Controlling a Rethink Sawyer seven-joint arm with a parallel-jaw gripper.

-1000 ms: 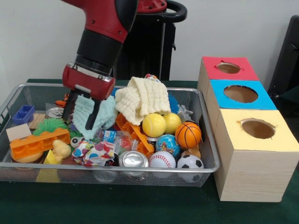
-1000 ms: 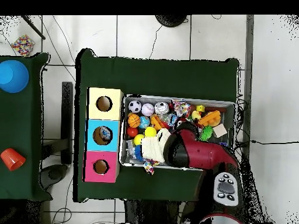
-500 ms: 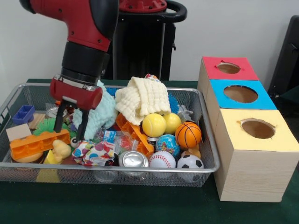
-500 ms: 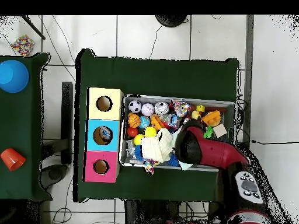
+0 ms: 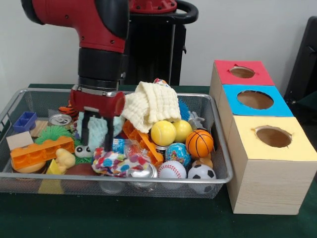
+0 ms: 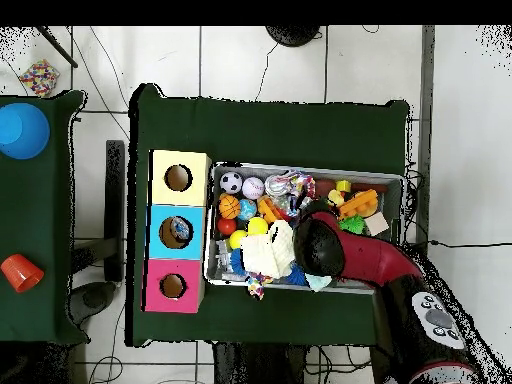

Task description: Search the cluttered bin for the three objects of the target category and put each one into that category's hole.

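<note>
The red-and-black arm [image 5: 101,44] hangs tilted, its gripper [image 5: 95,134] pointing down at a slant, fingers [image 5: 84,130] spread apart.

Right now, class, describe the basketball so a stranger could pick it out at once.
Start at the wire bin on the green table and go to the end nearest the three coloured boxes. Among the cluster of balls there, the basketball sits beside the two yellow balls. It alone is orange with black seams.

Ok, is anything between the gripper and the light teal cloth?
Nothing visible. The gripper hangs open in front of the light teal cloth, which shows past both fingers; the cream cloth lies beside it, not between.
</note>
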